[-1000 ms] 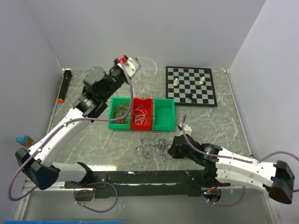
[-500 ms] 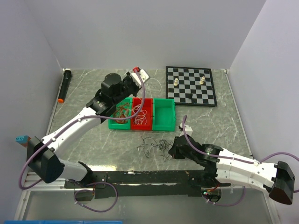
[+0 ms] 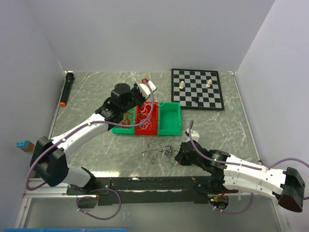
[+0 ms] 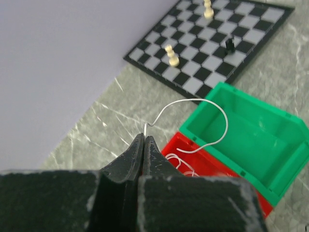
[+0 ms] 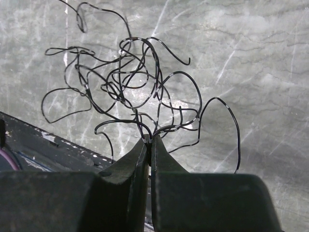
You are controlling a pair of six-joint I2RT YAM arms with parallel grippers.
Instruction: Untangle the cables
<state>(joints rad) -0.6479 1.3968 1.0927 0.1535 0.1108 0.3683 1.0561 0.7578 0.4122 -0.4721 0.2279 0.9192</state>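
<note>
While we're looking down from above, we're seeing the left pincer (image 4: 144, 139) hanging over the far side of the row of bins. Its two jaws are pressing together on the end of one white wire (image 4: 218, 121). That wire is curling up and away from the tips in a loop. Its other end is dipping down by the edge where the red bin (image 4: 207, 166) is meeting the right-hand green bin (image 4: 285, 140).

More white wires (image 3: 146, 117) are lying in a heap inside the red bin. A red-brown bunch (image 3: 125, 116) is sitting in the left-hand green bin (image 3: 116, 127) next to it.

Over on the near right, the right pincer (image 5: 149, 140) is sitting down low near the marble-look table (image 5: 251, 58). Its jaws are squeezing together on a couple of strands from the black tangle (image 5: 137, 79). That tangle is lying on the table just near of the bins and spreading out to the left of the pincer.

Farther back on the right, a chessboard (image 3: 198, 88) is sitting with a few pieces on it. A black marker (image 3: 66, 89) is lying along the far left edge.
</note>
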